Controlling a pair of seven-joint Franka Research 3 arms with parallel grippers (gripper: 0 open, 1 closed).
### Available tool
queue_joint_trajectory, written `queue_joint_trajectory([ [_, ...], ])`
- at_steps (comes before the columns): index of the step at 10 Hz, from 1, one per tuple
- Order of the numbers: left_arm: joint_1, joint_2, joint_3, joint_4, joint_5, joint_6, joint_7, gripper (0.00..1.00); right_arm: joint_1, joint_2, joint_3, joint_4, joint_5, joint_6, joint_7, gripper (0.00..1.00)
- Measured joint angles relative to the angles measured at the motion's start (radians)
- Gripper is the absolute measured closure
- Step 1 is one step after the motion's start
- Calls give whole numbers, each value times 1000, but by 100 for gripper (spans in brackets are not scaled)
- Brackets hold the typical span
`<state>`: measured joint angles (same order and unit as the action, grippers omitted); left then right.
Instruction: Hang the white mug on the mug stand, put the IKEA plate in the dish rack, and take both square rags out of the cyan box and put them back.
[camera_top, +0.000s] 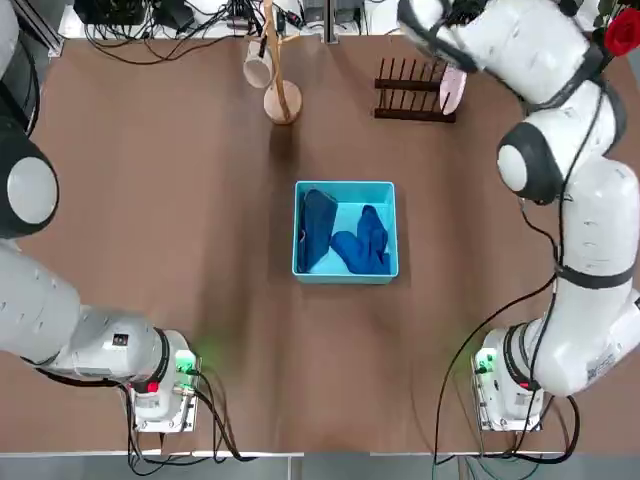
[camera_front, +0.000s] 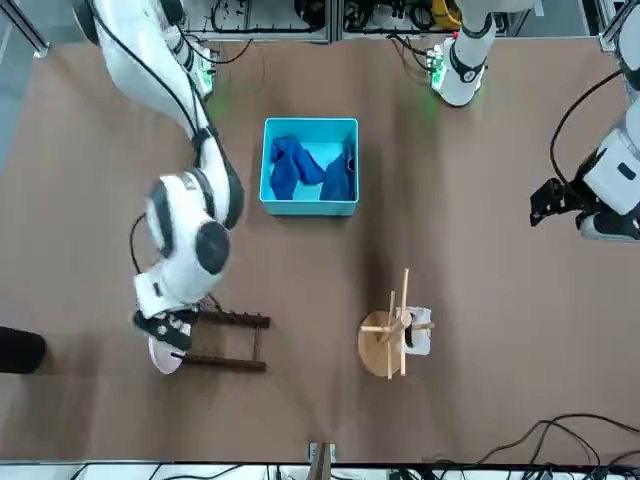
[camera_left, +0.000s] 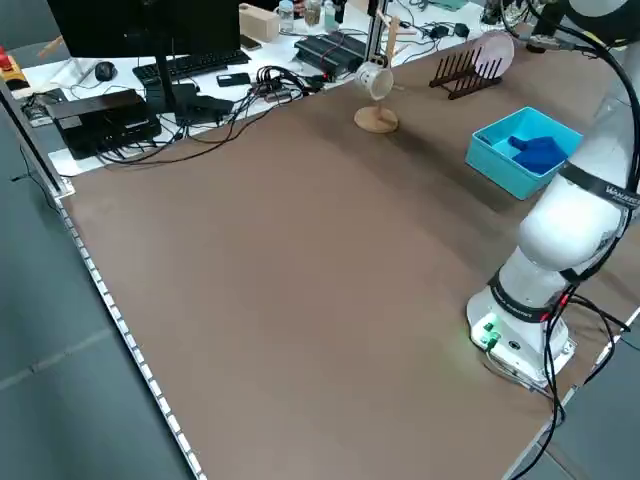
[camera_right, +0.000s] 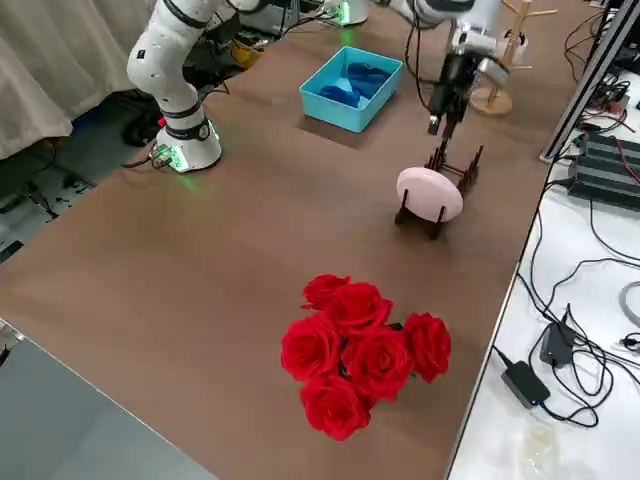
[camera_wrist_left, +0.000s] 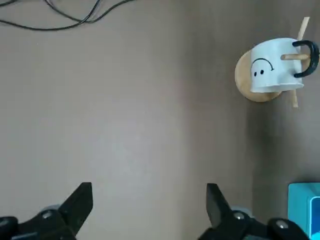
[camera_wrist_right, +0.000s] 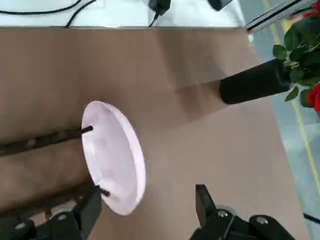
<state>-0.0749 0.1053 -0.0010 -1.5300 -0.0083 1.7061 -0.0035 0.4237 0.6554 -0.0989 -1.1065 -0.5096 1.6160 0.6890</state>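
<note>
Brown tabletop (camera_top: 180, 220) carries the IKEA plate (camera_right: 430, 193) on edge in the dish rack (camera_top: 412, 92). Just above it hovers the right hand (camera_wrist_right: 145, 210), fingers apart and empty. Far off, the left hand (camera_wrist_left: 149, 210) hangs open.

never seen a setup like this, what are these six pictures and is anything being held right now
Two robot arms stand at one brown table, filmed from overhead, across, both sides, and each wrist. The white mug hangs on the mug stand. The IKEA plate stands on edge at the end of the dish rack. Two dark blue rags lie in the cyan box. Red roses sit near one corner. The right pincer hangs open beside the plate; the left pincer is open over bare table. Nothing is held.
</note>
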Motion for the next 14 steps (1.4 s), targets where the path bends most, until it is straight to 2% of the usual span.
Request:
queue_joint_trajectory([
  [3,-2,0,3,4,-1,-1,0,0,-189,-191,-4,2,270,-86,-340,12],
  [4,-3,0,3,4,-1,-1,0,0,-252,-231,-4,1,329,-120,-443,11],
  [6,-3,1,3,5,-1,-1,0,0,-349,-281,-3,-1,436,-166,-549,3],
  [10,-3,1,4,5,-1,-1,0,0,-395,-344,-2,-19,454,-204,-589,1],
  [11,-3,1,4,5,-1,-2,0,0,-402,-388,-2,-62,454,-204,-615,1],
  [14,-1,1,4,5,-1,-2,0,0,-407,-588,2,-267,455,-194,-646,1],
])
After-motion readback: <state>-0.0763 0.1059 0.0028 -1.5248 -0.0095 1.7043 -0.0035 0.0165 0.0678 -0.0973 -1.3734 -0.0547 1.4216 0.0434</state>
